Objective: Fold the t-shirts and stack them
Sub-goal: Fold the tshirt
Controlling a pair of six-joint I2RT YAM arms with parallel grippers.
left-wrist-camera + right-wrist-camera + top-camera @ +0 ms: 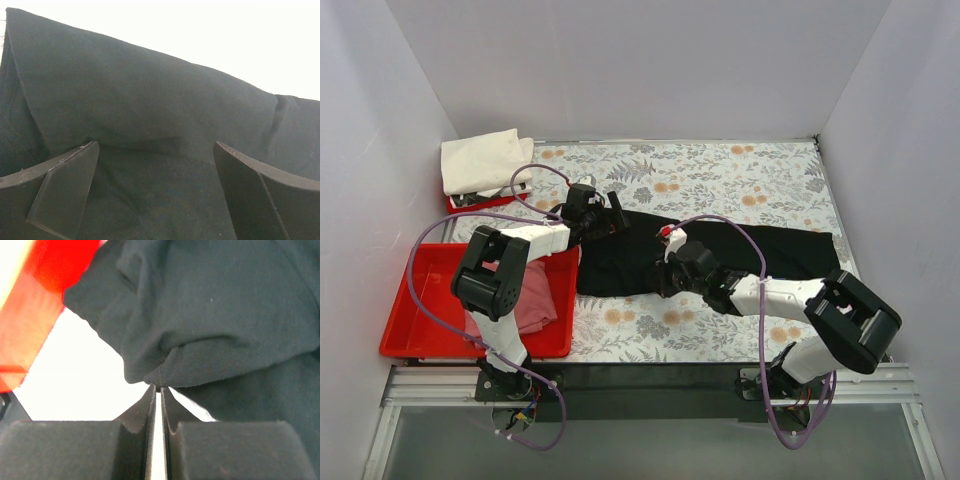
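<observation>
The soft black cloth t-shirt (800, 252) is plain. The table (720, 175) under it has grey leaves and orange flowers. Left of it are a red plastic tray (420, 340), a dusty pink cloth shirt (535, 297) and a cream-white cloth shirt (480, 160).

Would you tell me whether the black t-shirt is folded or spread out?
Partly folded: the black t-shirt lies in a long strip across the floral tablecloth.

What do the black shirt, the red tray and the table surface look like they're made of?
The black t-shirt looks like soft matte knit, probably cotton: it lies in loose folds with no sheen. The red tray looks like hard, smooth plastic, judging by its stiff moulded rim. The table cover is a flat floral print, cloth or vinyl; I cannot tell which.
</observation>
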